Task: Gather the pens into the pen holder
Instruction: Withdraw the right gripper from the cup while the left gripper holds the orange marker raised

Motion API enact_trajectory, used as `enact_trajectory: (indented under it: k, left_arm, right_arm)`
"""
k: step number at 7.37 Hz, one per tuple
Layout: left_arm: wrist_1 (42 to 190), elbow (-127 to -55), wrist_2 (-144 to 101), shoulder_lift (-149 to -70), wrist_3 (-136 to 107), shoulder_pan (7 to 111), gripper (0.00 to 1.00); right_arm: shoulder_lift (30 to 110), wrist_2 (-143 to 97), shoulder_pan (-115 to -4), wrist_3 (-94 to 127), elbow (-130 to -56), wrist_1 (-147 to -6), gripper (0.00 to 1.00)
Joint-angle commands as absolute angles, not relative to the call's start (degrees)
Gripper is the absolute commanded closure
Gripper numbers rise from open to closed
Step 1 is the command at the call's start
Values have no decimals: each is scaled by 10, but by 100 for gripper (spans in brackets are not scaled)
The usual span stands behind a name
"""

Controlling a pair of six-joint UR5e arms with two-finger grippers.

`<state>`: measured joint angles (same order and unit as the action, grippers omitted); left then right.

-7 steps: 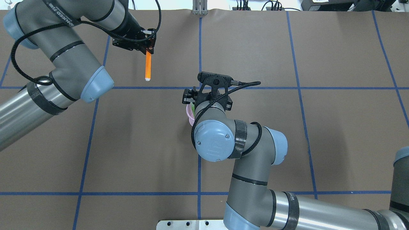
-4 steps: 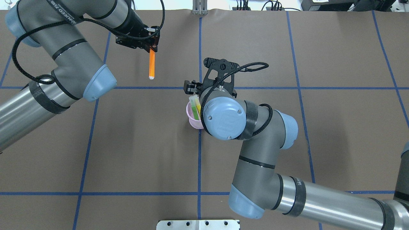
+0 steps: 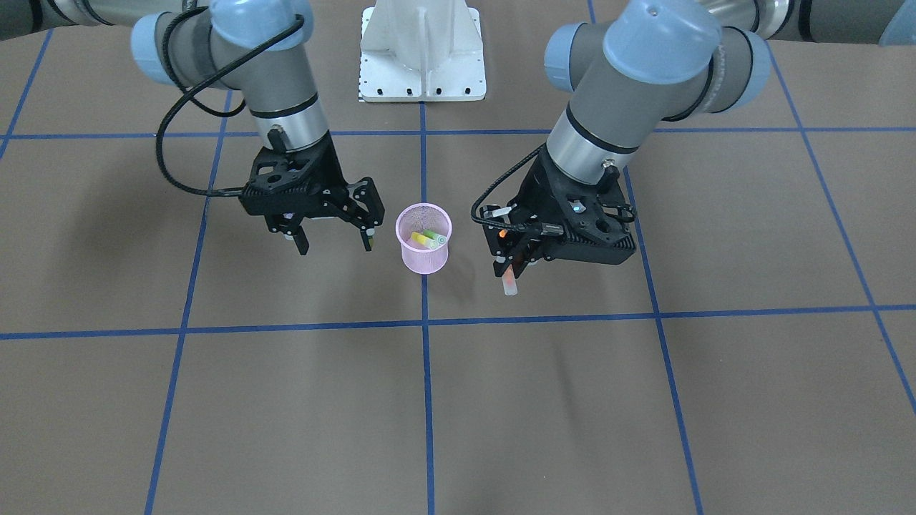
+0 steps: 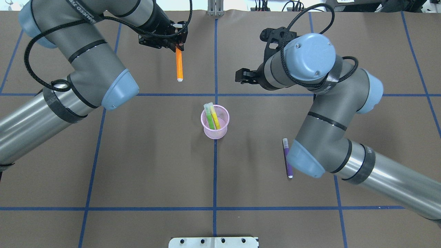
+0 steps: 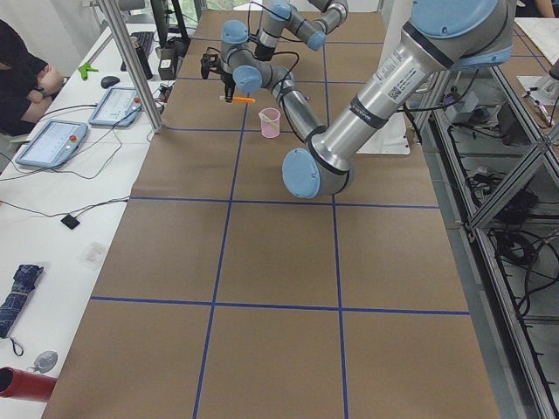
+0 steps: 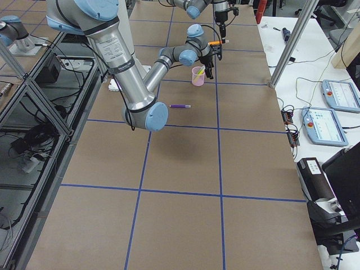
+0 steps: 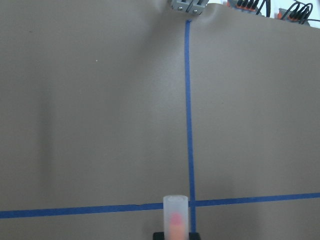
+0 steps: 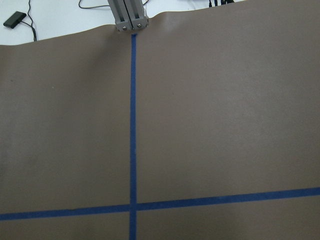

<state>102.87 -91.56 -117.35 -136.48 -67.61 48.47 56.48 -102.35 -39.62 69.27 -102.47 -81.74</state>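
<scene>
Right hand (image 3: 336,247) swung off pen holder (image 4: 215,134), fingers spread, empty, left hand (image 3: 509,266) clamping orange pen (image 4: 179,65), its upper end hidden

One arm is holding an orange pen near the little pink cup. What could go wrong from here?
1. The left gripper grips the orange pen by one end only, so it might slip or strike the rim of the pen holder.
2. The green pen and yellow pen lean across the opening; the new pen might jam on them and tip the cup.
3. The right gripper, open and empty, hangs close beside the cup, so the arms could crowd each other.
</scene>
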Motion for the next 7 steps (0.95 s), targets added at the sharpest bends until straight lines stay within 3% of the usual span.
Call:
enact_trajectory:
  k: [1,5,7]
  left_arm:
    - [1058,-919,-1059,-1371,-714,431,100]
    - [1076,-940,-952,-1367,-735,383,100]
    - [1157,-942,-856,-1339,-764,335,100]
  right_arm:
    - [604,-1160,-454,665,-1024,-837,1]
    - [606,-1174,-445,613,-1015,-896,1]
    - [606,-1180,-437,613,-1010,-896,1]
